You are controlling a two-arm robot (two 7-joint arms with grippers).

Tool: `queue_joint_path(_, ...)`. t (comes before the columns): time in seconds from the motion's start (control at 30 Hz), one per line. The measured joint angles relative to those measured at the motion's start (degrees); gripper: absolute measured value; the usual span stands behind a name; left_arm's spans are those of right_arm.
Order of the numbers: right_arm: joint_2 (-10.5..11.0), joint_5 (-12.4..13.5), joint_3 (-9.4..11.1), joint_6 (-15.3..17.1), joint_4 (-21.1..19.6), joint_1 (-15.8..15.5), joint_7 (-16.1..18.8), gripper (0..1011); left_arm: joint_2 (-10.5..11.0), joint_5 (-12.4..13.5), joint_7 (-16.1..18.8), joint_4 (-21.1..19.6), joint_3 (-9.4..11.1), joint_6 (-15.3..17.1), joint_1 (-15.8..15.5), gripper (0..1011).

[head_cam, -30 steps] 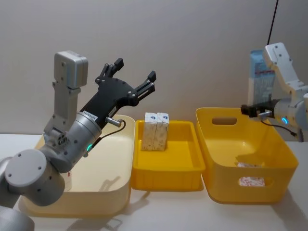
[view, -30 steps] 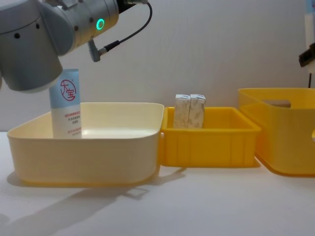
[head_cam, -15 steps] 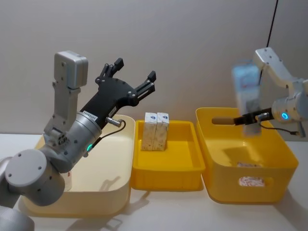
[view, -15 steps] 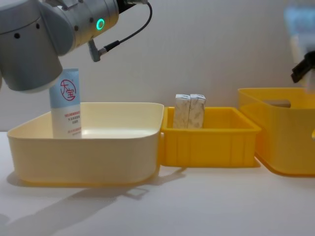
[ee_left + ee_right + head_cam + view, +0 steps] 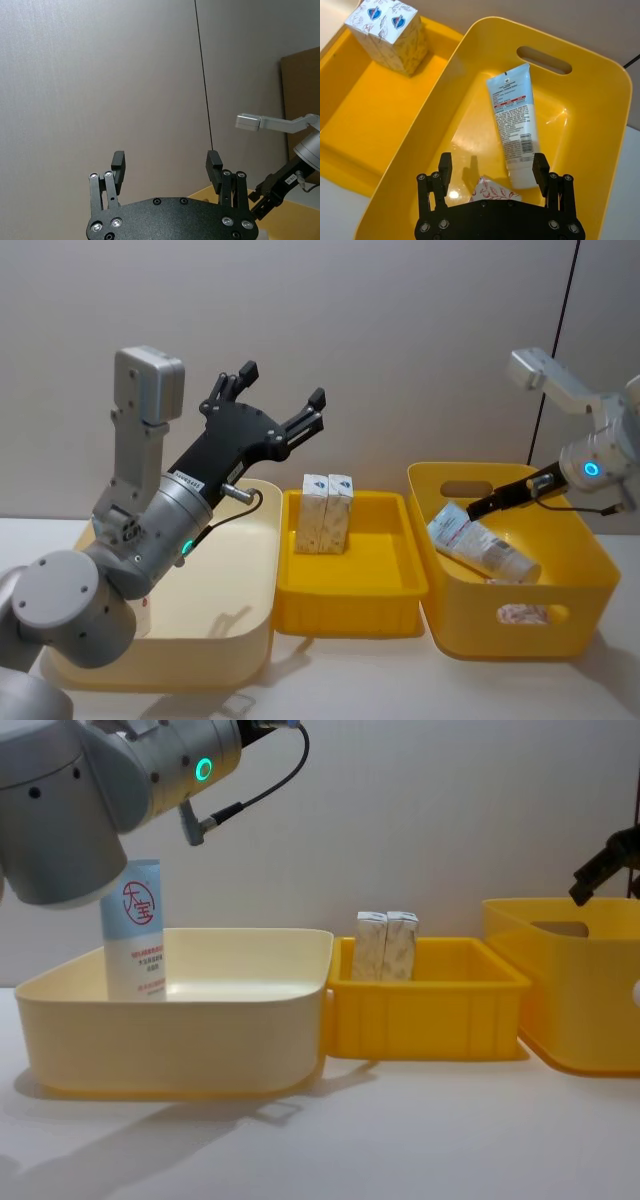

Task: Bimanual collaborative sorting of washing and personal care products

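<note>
On the table (image 5: 400, 1140) stand three plastic bins in a row: a wide cream bin (image 5: 230, 640) on the robot's left, a shallow yellow tray (image 5: 345, 605) in the middle, and a deep yellow bin (image 5: 585, 575) with handle slots on the right. All three are smooth, glossy and round-cornered.

Two pale blue squeeze tubes are in sight. One tube (image 5: 513, 120), soft and flat-ended with a white cap and fine print, lies slantwise on the floor of the deep bin. The other, the logo tube (image 5: 135, 935), stands upright in the cream bin near its front edge and bears a red round mark.

Two beige cartons (image 5: 326, 512), tall, square-edged and touching side by side, stand upright at the back of the tray; their tops carry blue emblems. A third small pack (image 5: 492, 191) with red-pink leaf print lies in the deep bin just beside the tube's cap.

The left gripper (image 5: 272, 405) is raised above the cream bin, black metal fingers spread wide and holding nothing. The right gripper (image 5: 492, 167) hangs over the deep bin above the lying tube, its fingers likewise apart and empty.
</note>
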Motion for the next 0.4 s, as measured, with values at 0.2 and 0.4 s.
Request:
queue_joint_path(0.2,-0.2,-0.2,-1.6,0.5,2.8,1.9,3.0,1001,0.0,0.0,0.0,0.0,0.0,0.0,0.0,1003)
queue_joint_path(0.4,-0.3,-0.4,-2.4,0.7,4.2,3.0,4.5,1001,0.0,0.0,0.0,0.0,0.0,0.0,0.0,1003)
